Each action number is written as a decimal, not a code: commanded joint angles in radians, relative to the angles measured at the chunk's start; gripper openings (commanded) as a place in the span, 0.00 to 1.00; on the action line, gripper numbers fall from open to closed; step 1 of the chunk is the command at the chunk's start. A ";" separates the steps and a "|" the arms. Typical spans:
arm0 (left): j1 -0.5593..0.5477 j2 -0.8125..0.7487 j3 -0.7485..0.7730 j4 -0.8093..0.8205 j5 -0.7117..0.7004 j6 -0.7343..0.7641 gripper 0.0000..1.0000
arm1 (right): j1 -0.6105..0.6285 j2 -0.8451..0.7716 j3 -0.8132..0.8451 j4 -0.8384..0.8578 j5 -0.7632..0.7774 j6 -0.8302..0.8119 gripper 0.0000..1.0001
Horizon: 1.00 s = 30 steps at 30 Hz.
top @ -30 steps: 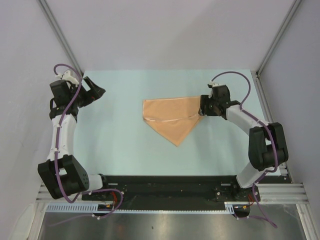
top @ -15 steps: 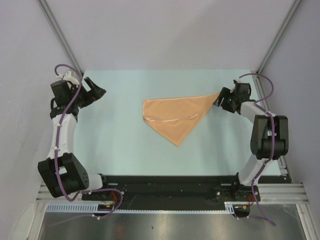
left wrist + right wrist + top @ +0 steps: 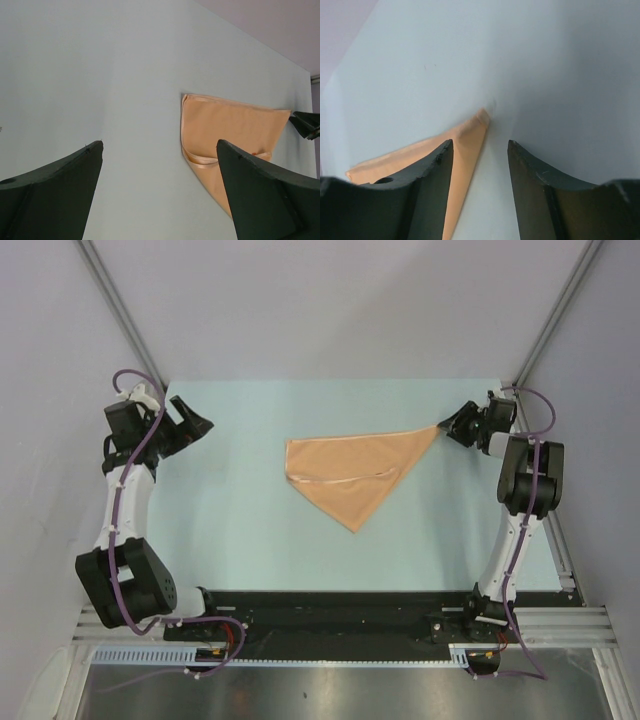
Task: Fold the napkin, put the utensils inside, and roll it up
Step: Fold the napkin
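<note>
Napkin (image 3: 350, 475): the peach-orange cloth is lying flat near the middle of the pale blue table (image 3: 250, 510), folded into a rough triangle. Its long straight edge is running left to right on the far side, and one point is facing the arm bases.
Napkin's right corner: it is stretching out into a thin tip that is reaching the right gripper (image 3: 447, 426). From the top view I cannot tell whether the two are touching.
Napkin's fold: a curved hem line is crossing the upper layer, and the left wrist view is showing a looped double edge along the napkin's (image 3: 230, 125) lower left side.
Right gripper, own camera (image 3: 480, 142): the jaws are standing partly apart with bare table showing in the gap. The napkin's (image 3: 465, 145) corner is lying on the surface just ahead of them, part of it passing behind one finger (image 3: 427, 185). Nothing is being pinched between the fingers.
Right arm: it is reaching along the table's far right edge, with the gripper pointing left toward the cloth.
Left gripper (image 3: 193, 417): it is hanging over the far left of the table, well apart from the napkin. Its jaws are spreading fully wide and holding nothing, as its own camera (image 3: 159, 145) is showing.
</note>
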 commanded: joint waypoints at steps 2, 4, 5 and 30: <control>0.011 0.011 0.010 0.020 0.018 -0.006 1.00 | -0.007 0.078 0.093 0.074 -0.058 0.083 0.52; 0.011 0.012 0.010 0.019 0.023 -0.006 1.00 | -0.004 0.093 0.124 0.037 -0.035 0.080 0.51; 0.011 0.011 0.010 0.022 0.023 -0.008 1.00 | -0.001 0.098 0.130 0.027 -0.035 0.077 0.50; 0.011 0.015 0.010 0.028 0.049 -0.019 1.00 | 0.024 0.095 0.138 -0.101 0.053 0.076 0.39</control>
